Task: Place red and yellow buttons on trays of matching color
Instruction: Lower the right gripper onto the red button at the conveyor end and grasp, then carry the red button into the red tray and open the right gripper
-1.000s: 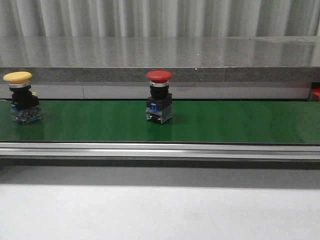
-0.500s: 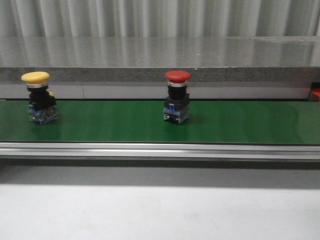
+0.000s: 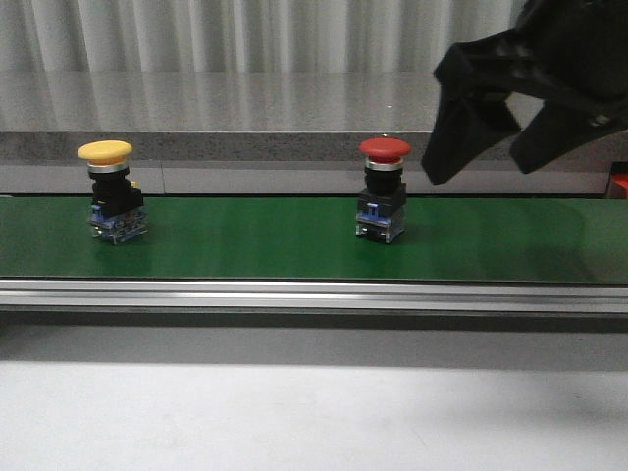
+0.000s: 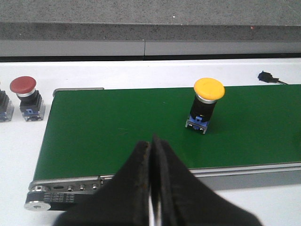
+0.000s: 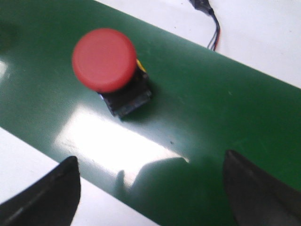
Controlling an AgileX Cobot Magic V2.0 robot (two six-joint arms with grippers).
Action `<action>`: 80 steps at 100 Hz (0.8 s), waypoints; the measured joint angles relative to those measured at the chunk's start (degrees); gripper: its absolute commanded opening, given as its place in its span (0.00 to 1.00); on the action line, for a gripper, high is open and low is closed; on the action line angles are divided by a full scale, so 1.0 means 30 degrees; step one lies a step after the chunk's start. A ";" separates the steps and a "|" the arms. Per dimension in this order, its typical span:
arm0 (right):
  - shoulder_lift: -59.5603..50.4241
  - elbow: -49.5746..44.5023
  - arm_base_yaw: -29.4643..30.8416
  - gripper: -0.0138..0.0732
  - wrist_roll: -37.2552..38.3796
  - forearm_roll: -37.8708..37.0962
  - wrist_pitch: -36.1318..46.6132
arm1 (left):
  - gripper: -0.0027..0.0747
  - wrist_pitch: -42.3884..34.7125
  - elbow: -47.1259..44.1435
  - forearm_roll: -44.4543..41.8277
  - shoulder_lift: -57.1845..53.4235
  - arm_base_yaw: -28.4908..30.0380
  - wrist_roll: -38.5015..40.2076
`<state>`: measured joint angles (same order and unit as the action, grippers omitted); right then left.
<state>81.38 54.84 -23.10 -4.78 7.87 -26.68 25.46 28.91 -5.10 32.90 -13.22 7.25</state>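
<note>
A red button (image 3: 384, 191) stands upright on the green belt (image 3: 245, 240), right of middle. A yellow button (image 3: 110, 192) stands upright on the belt at the left. My right gripper (image 3: 481, 162) hangs open just right of and above the red button, touching nothing. In the right wrist view the red button (image 5: 104, 60) sits ahead of the open right gripper (image 5: 150, 190), outside its fingers. My left gripper (image 4: 151, 146) is shut and empty, over the belt's near edge, with the yellow button (image 4: 207, 101) ahead. The trays are out of view.
An aluminium rail (image 3: 294, 294) runs along the belt's front and a grey stone ledge (image 3: 294, 147) along its back. A sliver of something red (image 3: 619, 183) shows at the far right. Another red button (image 4: 26, 92) stands off the belt's end on the white surface.
Both buttons have travelled to the right along the belt. My right gripper has come into the front view from the upper right, near the red button.
</note>
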 measured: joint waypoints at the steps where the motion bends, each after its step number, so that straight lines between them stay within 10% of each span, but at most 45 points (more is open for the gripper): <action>1: 0.0193 0.0072 -0.0063 0.86 0.0000 0.0000 -0.0010 | 0.01 0.0000 0.0000 0.0000 0.0000 0.0000 0.0000; 29: 0.3452 0.2680 -0.0445 0.82 -0.0041 0.0036 0.0799 | 0.01 0.0000 0.0000 0.0000 0.0000 0.0000 0.0000; 55: 0.4847 0.3749 -0.0399 0.32 -0.0041 0.0036 0.0825 | 0.01 0.0000 0.0000 0.0000 0.0000 0.0000 0.0000; 80: 0.3852 0.5033 0.1681 0.32 -0.0041 0.0067 -0.1233 | 0.01 0.0000 0.0000 0.0000 0.0000 0.0000 0.0000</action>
<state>92.93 69.94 -18.05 -4.91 8.07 -30.38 25.46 28.91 -5.10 32.90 -13.22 7.25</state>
